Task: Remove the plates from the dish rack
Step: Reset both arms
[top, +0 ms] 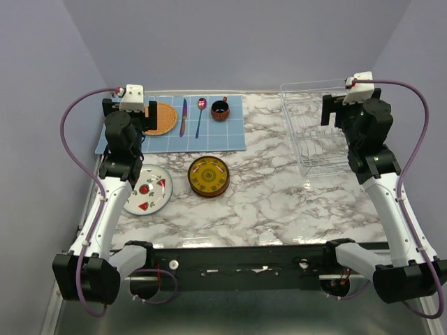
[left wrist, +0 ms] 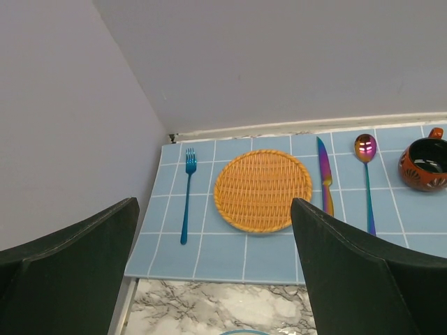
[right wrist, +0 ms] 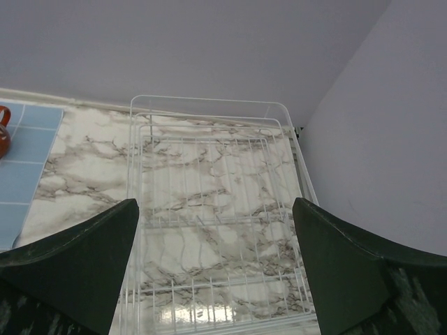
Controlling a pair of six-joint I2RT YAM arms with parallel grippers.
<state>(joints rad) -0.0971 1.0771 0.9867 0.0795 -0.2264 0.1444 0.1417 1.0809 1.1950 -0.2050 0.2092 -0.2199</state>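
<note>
The white wire dish rack (top: 318, 129) stands at the back right and holds no plates; it also fills the right wrist view (right wrist: 208, 100). A white plate with red wedges (top: 148, 192) lies flat at the left. A mustard-yellow patterned plate (top: 208, 174) lies on top of a small stack near the middle. My left gripper (top: 145, 115) is open and empty, raised above the blue mat; in the left wrist view (left wrist: 213, 202) its fingers frame the woven disc. My right gripper (top: 336, 108) is open and empty, raised over the rack's right side (right wrist: 214, 202).
A blue tiled mat (top: 223, 136) at the back left carries an orange woven disc (left wrist: 262, 190), a blue fork (left wrist: 187, 195), a knife (left wrist: 325, 174), a spoon (left wrist: 366, 167) and a dark orange cup (left wrist: 423, 163). Purple walls close in the left, back and right.
</note>
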